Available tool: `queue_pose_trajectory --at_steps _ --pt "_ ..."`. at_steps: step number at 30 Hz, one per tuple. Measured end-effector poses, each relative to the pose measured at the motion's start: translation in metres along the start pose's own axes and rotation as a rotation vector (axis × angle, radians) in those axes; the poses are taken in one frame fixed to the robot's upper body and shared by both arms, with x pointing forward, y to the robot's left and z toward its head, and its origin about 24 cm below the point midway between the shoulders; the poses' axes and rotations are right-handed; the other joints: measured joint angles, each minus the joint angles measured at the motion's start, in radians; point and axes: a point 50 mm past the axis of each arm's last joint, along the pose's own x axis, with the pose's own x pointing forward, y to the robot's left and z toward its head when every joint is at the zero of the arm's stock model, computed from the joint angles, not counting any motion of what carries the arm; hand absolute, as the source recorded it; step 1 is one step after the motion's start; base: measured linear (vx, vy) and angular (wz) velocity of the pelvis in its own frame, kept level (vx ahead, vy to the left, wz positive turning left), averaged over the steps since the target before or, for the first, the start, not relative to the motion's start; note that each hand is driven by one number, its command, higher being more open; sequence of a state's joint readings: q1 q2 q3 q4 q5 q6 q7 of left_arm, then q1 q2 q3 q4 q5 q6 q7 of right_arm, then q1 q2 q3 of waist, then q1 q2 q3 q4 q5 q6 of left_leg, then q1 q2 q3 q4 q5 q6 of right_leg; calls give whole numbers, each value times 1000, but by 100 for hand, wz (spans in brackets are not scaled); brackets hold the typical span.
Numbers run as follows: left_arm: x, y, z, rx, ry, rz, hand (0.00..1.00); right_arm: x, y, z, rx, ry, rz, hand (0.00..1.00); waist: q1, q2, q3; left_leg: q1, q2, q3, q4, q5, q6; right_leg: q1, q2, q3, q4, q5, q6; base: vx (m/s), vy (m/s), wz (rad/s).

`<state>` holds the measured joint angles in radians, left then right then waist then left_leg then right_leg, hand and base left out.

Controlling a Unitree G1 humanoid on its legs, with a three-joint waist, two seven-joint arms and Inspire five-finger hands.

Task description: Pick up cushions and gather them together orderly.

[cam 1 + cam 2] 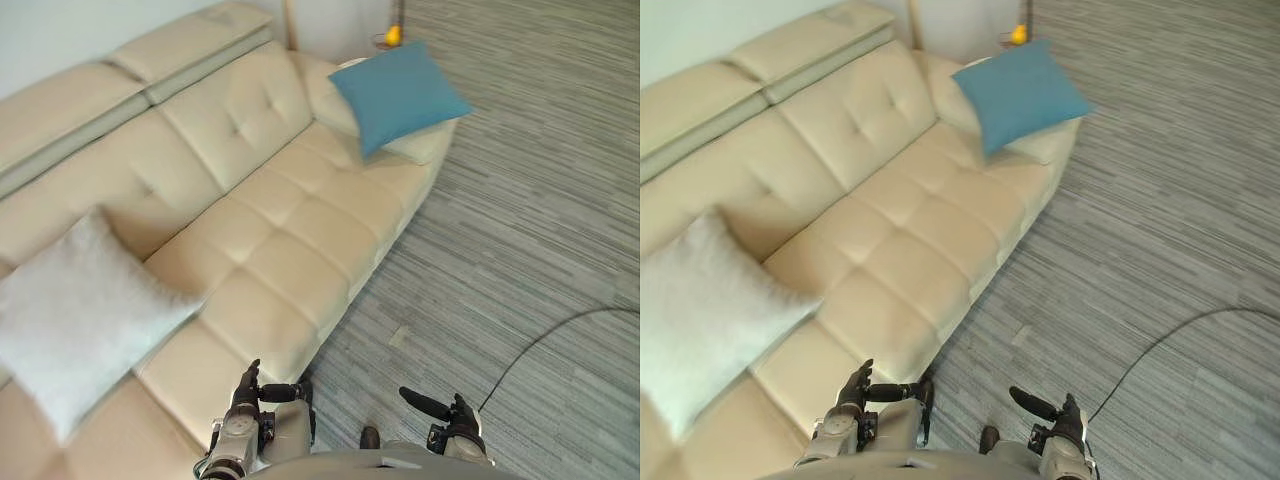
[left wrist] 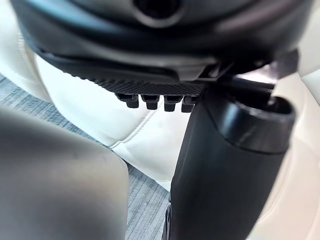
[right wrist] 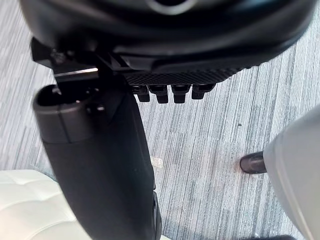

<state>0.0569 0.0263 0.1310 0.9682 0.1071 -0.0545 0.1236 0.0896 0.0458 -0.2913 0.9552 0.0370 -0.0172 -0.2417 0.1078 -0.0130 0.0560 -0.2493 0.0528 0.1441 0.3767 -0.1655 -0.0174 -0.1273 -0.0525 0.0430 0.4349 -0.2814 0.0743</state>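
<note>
We are at the very start of the gathering, judging by our left hand point(image 1: 246, 397) and right hand point(image 1: 458, 418), which are hanging low by the cream sofa's point(image 1: 290, 230) front edge with fingers relaxed and apart, holding nothing. The pale grey cushion point(image 1: 75, 320) is leaning, plump and soft-looking, against the backrest at the near end, while the blue cushion point(image 1: 398, 92) is perching tilted on the far armrest, well apart. Next, we are probably looking at a move toward the farther blue one.

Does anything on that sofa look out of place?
Yes: the two cushions sit apart. The blue cushion lies tilted over the far armrest, and the pale grey cushion leans askew at the other end of the sofa. Nothing spilled.
</note>
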Motion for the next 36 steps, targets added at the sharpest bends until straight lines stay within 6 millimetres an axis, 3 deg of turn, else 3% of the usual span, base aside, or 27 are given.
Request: queue_pose_trajectory --at_steps 2,4,5,7,9,10,11,12,14,16,17,18,19,20,21,23,25,26,27,28,29,30,31,32,33,35,36 --pt "0 1 -2 6 6 2 100 0 0 -1 -1 3 4 100 -4 -10 -9 36 -10 39 1 -26 24 -38 -33 -38 104 -10 29 303 141 -57" --pt "-1 -1 -5 27 18 -10 100 1 2 5 -17 -11 14 100 -10 -3 -9 88 -10 68 1 -61 41 -92 -91 -168 260 9 54 336 119 -48" --pt "0 -1 -6 51 25 -17 100 2 4 6 -20 -10 20 100 -17 -2 -7 124 -9 73 -12 -66 45 -101 -131 -264 315 -8 25 446 105 -31" --pt "0 -1 -8 51 39 -16 100 5 7 13 -46 -18 28 100 -19 22 8 205 31 81 -54 -66 45 -104 -152 -419 299 -38 -27 354 0 -34" --pt "0 2 -9 39 46 -4 100 6 10 19 -47 -33 35 100 -20 34 21 241 55 94 -65 -66 45 -127 -150 -470 234 -36 -27 322 -90 -37" --pt "0 6 -9 44 48 5 100 6 13 22 -53 -37 44 100 -24 24 22 257 62 96 -70 -66 44 -149 -145 -474 147 -7 -30 392 -201 -32" --pt "1 12 -8 53 45 19 100 7 16 23 -57 -36 52 100 -33 -5 30 281 52 101 -74 -69 19 -163 -143 -475 13 94 -52 411 -238 -23" --pt "2 17 -8 61 49 30 100 8 13 22 -65 -28 48 100 -39 -18 27 294 45 91 -74 -82 -9 -165 -136 -471 -3 186 -147 281 -166 -29" --pt "2 8 -10 51 65 13 100 13 -1 29 -87 -39 14 100 -34 31 32 311 89 81 -87 -77 -23 -147 -65 -450 -46 185 -160 292 -173 -60" --pt "2 1 -11 48 73 -4 100 15 -12 29 -98 -35 -11 100 -38 55 41 318 107 69 -70 -68 -34 -137 -35 -435 -54 169 -178 312 -208 -46" --pt "2 -3 -11 44 75 -15 100 16 -21 27 -102 -22 -34 100 -42 63 47 291 126 47 14 -62 -43 -110 -17 -436 -80 164 -179 293 -236 -11" --pt "2 -7 -7 30 65 -23 100 16 -27 18 -109 6 -49 100 -49 70 66 219 159 -5 210 -34 -66 -50 11 -444 -132 163 -179 239 -247 2" --pt "3 -6 -1 21 40 -23 100 15 -30 12 -99 26 -60 100 -50 71 85 139 184 -52 407 21 -56 9 32 -446 -171 162 -181 209 -215 -6" --pt "4 -5 3 20 17 -19 100 14 -31 11 -104 25 -65 100 -50 68 96 69 196 -72 560 -10 -53 56 52 -437 -196 152 -197 160 -148 -16" --pt "4 -4 5 19 7 -18 100 14 -31 10 -107 25 -68 100 -50 66 98 44 193 -74 601 -31 -50 74 57 -432 -204 146 -204 174 -96 -21" --pt "4 -6 12 17 -22 -26 100 13 -28 9 -99 29 -66 100 -44 55 100 -46 147 -65 571 -80 -43 133 64 -414 -250 143 -197 154 -48 -24" --pt "4 -7 15 19 -41 -30 100 13 -24 10 -94 24 -58 100 -32 51 99 -74 96 -52 366 -86 -36 151 64 -394 -281 140 -182 228 21 -31" --pt "5 -8 19 15 -53 -33 100 11 -17 10 -81 20 -43 100 -28 51 103 -81 62 -47 170 -72 -28 167 60 -379 -295 136 -178 261 68 -22" --pt "5 -8 19 14 -53 -32 100 11 -16 10 -77 17 -40 100 -27 48 105 -80 45 -49 78 -49 -25 173 55 -374 -297 129 -174 306 102 -28" --pt "5 -8 20 9 -56 -32 100 10 -13 12 -65 9 -34 100 -22 43 108 -79 17 -48 -121 27 -27 188 38 -360 -297 109 -154 324 120 -23" --pt "5 -9 21 6 -56 -32 100 10 -12 13 -63 6 -36 100 -20 44 108 -79 14 -48 -180 58 -32 201 36 -352 -298 98 -136 339 126 -27" --pt "5 -10 21 4 -56 -33 100 10 -13 12 -64 8 -37 100 -16 47 106 -78 15 -48 -206 81 -37 208 36 -344 -297 86 -121 393 144 -34" --pt "5 -10 20 5 -56 -35 100 9 -11 10 -64 14 -32 100 -1 45 100 -61 12 -43 -204 169 -28 240 27 -317 -299 60 -88 464 156 -48" --pt "4 -10 19 3 -54 -35 100 8 -7 10 -60 11 -21 100 2 35 86 -55 -10 -37 -164 212 17 266 2 -298 -301 34 -59 598 190 -53" --pt "4 -7 19 6 -57 -27 100 7 -4 8 -59 13 -10 100 2 13 74 -69 -28 -16 -106 167 33 274 -29 -284 -294 17 -40 519 158 -46" --pt "4 -5 18 9 -51 -23 100 6 -1 8 -65 5 3 100 12 -2 62 -48 -47 26 -45 94 55 250 -80 -224 -184 -5 -3 563 211 -40" --pt "4 -5 18 9 -50 -23 100 6 -1 8 -67 5 4 100 12 -3 61 -42 -49 30 -44 88 58 244 -86 -220 -162 -9 4 595 240 -22"
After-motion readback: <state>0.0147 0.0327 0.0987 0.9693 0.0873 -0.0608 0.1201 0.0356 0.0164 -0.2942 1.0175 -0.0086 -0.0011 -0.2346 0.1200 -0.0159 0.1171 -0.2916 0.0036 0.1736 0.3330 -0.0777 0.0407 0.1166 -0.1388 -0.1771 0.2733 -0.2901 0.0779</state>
